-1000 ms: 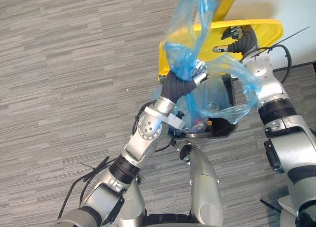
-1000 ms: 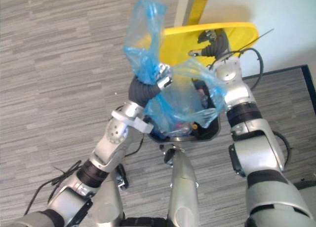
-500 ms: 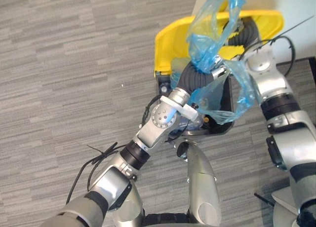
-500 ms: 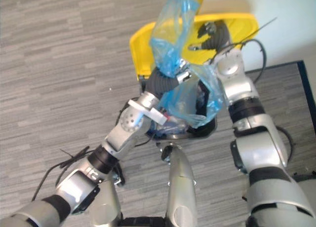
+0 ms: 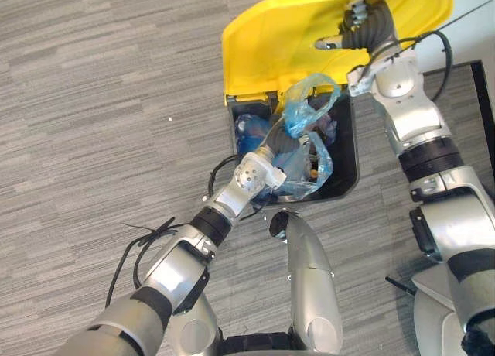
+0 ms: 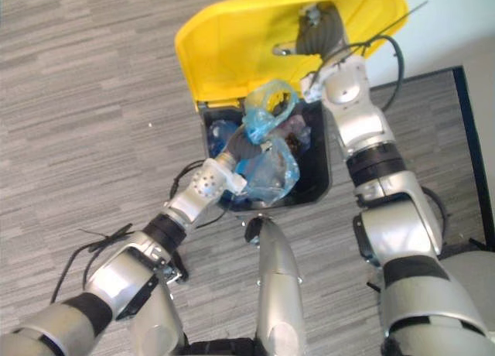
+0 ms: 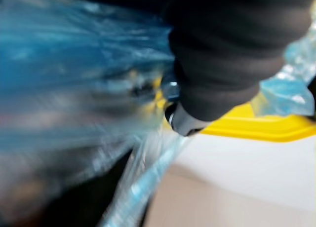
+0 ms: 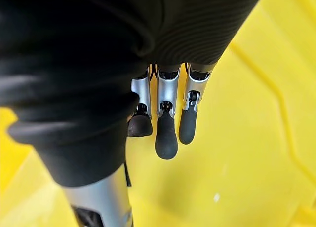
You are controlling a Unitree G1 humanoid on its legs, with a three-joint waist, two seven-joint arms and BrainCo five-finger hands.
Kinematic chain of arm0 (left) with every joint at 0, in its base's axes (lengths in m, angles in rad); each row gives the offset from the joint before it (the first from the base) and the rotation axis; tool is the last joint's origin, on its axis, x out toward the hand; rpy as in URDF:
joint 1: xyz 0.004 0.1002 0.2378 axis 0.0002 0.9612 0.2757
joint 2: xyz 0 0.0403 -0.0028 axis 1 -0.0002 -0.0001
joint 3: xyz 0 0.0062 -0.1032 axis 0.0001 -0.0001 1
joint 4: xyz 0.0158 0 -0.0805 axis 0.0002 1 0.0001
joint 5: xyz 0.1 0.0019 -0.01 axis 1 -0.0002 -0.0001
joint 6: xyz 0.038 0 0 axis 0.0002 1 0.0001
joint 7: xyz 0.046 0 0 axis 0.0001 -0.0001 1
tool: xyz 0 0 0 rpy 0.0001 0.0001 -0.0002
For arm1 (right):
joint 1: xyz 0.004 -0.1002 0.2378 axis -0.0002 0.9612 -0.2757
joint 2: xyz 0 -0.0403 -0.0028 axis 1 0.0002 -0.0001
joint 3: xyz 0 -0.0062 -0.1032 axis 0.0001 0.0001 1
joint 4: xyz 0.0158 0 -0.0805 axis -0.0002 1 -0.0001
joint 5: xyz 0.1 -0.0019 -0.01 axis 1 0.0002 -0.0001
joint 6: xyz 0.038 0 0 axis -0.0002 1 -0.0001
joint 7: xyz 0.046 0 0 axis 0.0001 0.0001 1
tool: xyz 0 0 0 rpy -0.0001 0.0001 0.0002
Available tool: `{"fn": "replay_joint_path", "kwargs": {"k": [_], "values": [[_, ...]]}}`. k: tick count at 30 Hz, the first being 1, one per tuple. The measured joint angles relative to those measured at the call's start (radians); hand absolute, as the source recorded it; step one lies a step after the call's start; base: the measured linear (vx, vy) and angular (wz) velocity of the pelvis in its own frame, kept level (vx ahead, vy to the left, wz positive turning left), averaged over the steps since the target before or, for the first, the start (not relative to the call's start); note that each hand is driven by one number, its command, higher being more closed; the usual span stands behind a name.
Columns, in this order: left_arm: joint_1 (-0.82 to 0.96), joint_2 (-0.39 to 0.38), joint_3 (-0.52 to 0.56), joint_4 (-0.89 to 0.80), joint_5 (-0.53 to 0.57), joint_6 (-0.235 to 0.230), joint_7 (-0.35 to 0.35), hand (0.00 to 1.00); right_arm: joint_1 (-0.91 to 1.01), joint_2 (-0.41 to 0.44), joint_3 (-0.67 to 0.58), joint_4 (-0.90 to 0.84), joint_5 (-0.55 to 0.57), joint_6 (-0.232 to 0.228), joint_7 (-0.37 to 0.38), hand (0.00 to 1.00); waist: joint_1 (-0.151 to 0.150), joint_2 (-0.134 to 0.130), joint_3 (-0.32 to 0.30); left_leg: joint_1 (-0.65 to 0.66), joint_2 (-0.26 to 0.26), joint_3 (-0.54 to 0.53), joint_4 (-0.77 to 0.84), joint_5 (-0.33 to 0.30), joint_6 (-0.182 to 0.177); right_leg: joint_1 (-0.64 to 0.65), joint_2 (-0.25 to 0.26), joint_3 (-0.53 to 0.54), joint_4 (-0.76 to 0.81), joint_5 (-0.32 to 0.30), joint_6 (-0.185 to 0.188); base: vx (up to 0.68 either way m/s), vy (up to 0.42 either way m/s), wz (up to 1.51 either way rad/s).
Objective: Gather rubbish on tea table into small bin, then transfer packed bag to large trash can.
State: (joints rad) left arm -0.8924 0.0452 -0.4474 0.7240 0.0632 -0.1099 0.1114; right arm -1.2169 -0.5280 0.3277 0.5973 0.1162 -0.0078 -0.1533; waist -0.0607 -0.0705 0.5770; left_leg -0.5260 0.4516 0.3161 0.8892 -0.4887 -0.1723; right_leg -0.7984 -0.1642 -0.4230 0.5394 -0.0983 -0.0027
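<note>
Grey striped carpet floor (image 5: 93, 100) spreads out on the left. The left arm reaches from there into the large trash can (image 5: 353, 159), a black tub whose yellow lid (image 5: 271, 39) stands swung up behind it. The left hand (image 5: 281, 145) is down inside the tub's mouth, wrapped about by the blue bag (image 5: 296, 118). The bag's crumpled neck rises just above the rim, and its fuller lower part sags inside the can toward the near wall. More blue plastic (image 5: 250, 130) lies against the can's left inner wall.

On the right, the right hand (image 5: 357, 25) is up against the underside of the raised lid, its fingers (image 8: 166, 133) released and nearly straight, grasping nothing.

The left hand is clenched on the bag. Dark and reddish lumps show through the bag, too blurred to name.
</note>
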Motion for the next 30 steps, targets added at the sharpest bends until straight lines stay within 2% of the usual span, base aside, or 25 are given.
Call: {"fn": "replay_joint_path", "kwargs": {"k": [3,6,7,14,19,23,26,30], "values": [[0.0,-0.009,0.017,0.008,0.141,0.037,0.021,0.0,0.002,0.028,0.0,-0.012,0.0,-0.015,-0.005,0.0,-0.003,-0.003,0.0,-0.001,0.011,0.015,0.003,0.001,-0.001,-0.007,0.0,0.0,0.005,0.0,0.0,-0.01,-0.062,-0.02],[0.0,-0.027,0.031,0.008,0.24,0.052,0.024,0.0,0.023,0.029,0.001,-0.059,-0.001,-0.018,-0.004,0.0,-0.003,-0.004,0.0,0.002,0.011,0.014,0.003,0.001,-0.001,-0.007,-0.009,0.0,0.014,-0.003,0.003,-0.02,-0.033,0.08],[0.0,-0.036,0.029,0.008,0.309,0.059,0.022,0.0,0.044,0.029,0.0,-0.084,-0.004,-0.023,-0.004,0.0,-0.003,-0.006,0.0,-0.001,0.011,0.014,0.003,0.003,-0.004,-0.006,-0.019,-0.005,0.019,-0.005,0.005,-0.02,-0.036,0.16],[0.005,-0.043,0.018,0.008,0.428,0.078,0.022,0.0,0.118,0.031,0.002,-0.14,-0.039,-0.032,0.004,0.0,0.007,-0.019,-0.003,0.007,0.011,0.024,0.003,0.007,-0.008,0.013,-0.054,-0.018,0.029,-0.008,0.01,-0.03,-0.023,0.15],[0.035,-0.018,-0.012,0.008,0.455,0.077,0.023,0.0,0.164,0.029,0.029,-0.127,-0.081,-0.035,0.013,0.0,0.008,-0.021,-0.004,0.05,0.006,0.027,0.003,0.011,-0.001,0.056,-0.064,-0.013,0.037,-0.01,0.008,-0.01,0.019,0.06],[0.095,0.024,-0.011,-0.003,0.456,0.076,0.042,0.0,0.178,0.022,0.033,-0.056,-0.12,-0.062,0.019,0.0,0.013,-0.022,-0.004,0.075,-0.013,0.019,0.002,0.008,0.006,0.069,-0.065,0.05,0.049,-0.01,0.009,-0.01,0.018,0.11],[0.166,0.078,-0.001,-0.063,0.42,0.071,0.053,0.0,0.234,0.018,0.033,-0.028,-0.163,-0.069,0.021,0.0,0.025,-0.022,-0.004,0.085,-0.026,0.01,0.003,0.005,0.012,0.089,-0.074,0.054,0.051,-0.014,0.014,-0.02,-0.02,0.1],[0.318,0.122,0.04,-0.222,0.315,0.022,0.061,0.0,0.383,0.007,0.013,-0.014,-0.205,-0.069,0.027,0.0,0.05,-0.02,-0.005,0.141,-0.041,-0.002,0.002,-0.004,0.024,0.151,-0.095,0.049,0.072,-0.039,0.028,-0.02,-0.017,0.12]]}}
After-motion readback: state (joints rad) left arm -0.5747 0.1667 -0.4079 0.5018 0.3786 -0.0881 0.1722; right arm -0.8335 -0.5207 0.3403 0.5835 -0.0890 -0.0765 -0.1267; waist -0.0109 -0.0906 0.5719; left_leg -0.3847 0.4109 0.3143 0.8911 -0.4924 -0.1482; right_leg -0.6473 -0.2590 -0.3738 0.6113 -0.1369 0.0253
